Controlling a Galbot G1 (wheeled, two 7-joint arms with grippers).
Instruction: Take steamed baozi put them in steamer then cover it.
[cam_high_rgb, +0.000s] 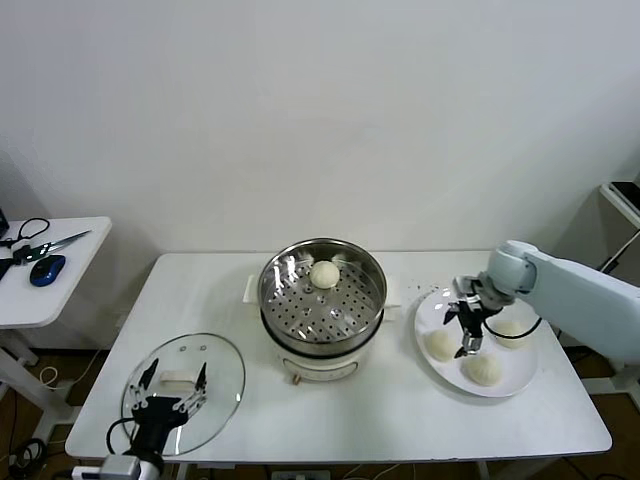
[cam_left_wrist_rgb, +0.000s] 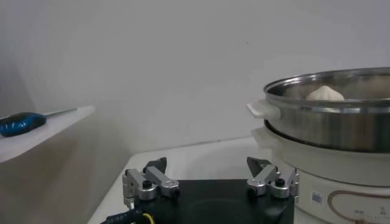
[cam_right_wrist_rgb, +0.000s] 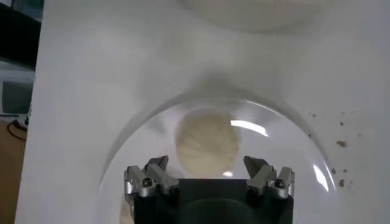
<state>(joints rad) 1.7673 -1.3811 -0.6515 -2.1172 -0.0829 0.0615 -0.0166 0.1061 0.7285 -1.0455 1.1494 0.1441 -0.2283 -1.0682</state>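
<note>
The steel steamer (cam_high_rgb: 322, 295) stands mid-table on its white pot base and holds one baozi (cam_high_rgb: 324, 274). Three more baozi lie on a white plate (cam_high_rgb: 432, 310) to its right. My right gripper (cam_high_rgb: 467, 335) is open just above the plate, over the bun (cam_high_rgb: 441, 345) nearest the steamer. In the right wrist view that bun (cam_right_wrist_rgb: 206, 142) lies between the spread fingers (cam_right_wrist_rgb: 157, 167), untouched. The glass cover (cam_high_rgb: 215, 362) lies flat at the table's front left. My left gripper (cam_high_rgb: 172, 385) is open and empty above the cover's white handle. The left wrist view shows the steamer (cam_left_wrist_rgb: 332, 122) with its baozi (cam_left_wrist_rgb: 325, 93).
A white side table (cam_high_rgb: 60, 295) stands at the far left with scissors and a blue mouse (cam_high_rgb: 47, 268). Dark crumbs dot the table between steamer and plate. A white wall stands behind the table.
</note>
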